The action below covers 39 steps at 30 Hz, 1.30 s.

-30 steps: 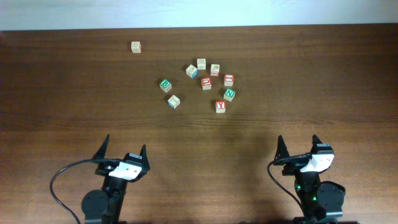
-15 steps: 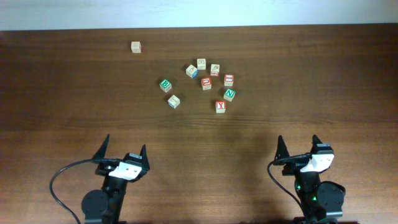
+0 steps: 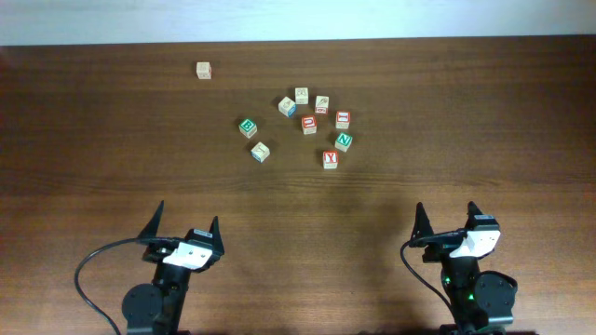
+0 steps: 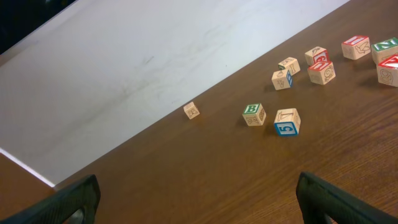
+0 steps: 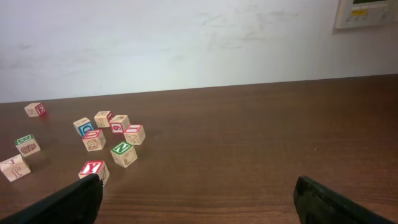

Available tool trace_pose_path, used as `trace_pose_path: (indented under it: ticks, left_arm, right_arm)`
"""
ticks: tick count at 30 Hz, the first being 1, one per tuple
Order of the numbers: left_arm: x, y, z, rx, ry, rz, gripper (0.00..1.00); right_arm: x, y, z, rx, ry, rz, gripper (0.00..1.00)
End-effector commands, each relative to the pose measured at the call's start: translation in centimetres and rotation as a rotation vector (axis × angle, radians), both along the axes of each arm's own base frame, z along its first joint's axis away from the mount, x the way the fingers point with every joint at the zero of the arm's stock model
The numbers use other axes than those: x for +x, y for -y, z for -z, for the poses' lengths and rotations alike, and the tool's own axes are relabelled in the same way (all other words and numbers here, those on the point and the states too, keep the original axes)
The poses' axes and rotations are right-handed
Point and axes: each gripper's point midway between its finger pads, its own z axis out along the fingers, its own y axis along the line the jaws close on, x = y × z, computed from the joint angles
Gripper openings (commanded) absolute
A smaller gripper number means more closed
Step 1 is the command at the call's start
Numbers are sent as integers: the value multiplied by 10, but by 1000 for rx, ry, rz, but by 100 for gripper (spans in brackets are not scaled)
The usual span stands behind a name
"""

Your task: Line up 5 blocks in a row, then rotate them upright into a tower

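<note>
Starting w/ the blocks, we find all ten loose on the table [image 3: 93, 149], upper-middle of the overhead frame, none touching another. The green N block [image 3: 344, 140] sits at the right edge of the group. The red Y block [image 3: 330, 158] lies just below-left of it, lowest in frame. Above the N is one red-lettered block [image 3: 343, 118], and a second red-lettered block [image 3: 308, 124] sits to its left, near the group's centre. The blue-marked block [image 3: 260, 151] lies apart at lower left; in the left wrist view it shows a blue 5 on its near face.

Other blocks are mixed in. The green B block [image 3: 248, 127] is just up-left of the blue-marked one. Along the top of the group are a block w/ a blue side [image 3: 287, 106], a pale-topped block [image 3: 302, 95] and a block w/ red on it [image 3: 321, 103]. A plain pale block [image 3: 204, 70] sits alone, well apart at upper left.

We see both arms at the bottom edge, well apart from every block. The left gripper [image 3: 186, 216] at lower left has its fingers [image 4: 78, 196] spread wide, nothing btwn them. The right gripper [image 3: 445, 208] at lower right is likewise spread, fingers [image 5: 74, 199] holding nothing.
</note>
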Motion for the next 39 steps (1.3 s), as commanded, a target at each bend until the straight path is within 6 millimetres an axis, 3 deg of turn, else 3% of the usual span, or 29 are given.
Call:
trace_pose_path:
  ticks: [1,39]
  left_arm:
    - [0,-1,1,12,4,-3,99]
    - [0,-1,1,12,4,-2,99]
  right_arm:
    - [0,2,3,2,-5,11,98]
    - [0,3,2,3,3,18,98]
